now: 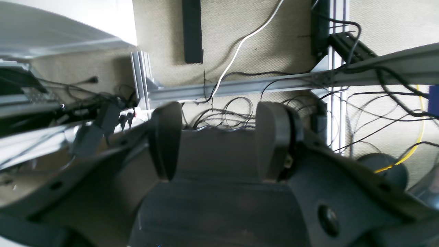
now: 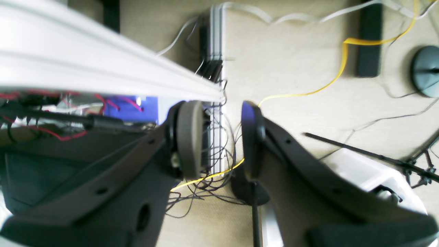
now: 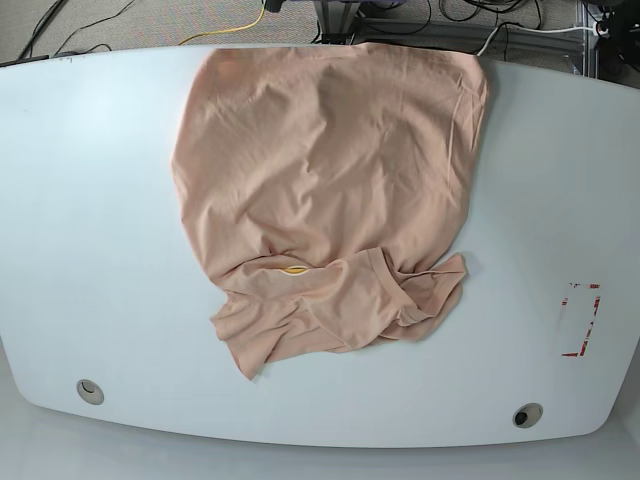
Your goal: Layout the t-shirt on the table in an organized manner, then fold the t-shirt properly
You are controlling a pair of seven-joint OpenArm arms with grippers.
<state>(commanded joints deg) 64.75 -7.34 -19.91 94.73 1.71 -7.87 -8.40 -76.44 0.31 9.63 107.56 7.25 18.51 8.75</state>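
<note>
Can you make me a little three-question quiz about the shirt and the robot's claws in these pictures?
1. True or false: the t-shirt lies flat and neat on the table.
2. What are the left gripper and right gripper holding? A) the shirt B) nothing C) a cable
3. What color is the rectangle mark on the table?

Key:
1. False; its lower part is bunched and folded over.
2. B; both are open, away from the table.
3. Red.
</note>
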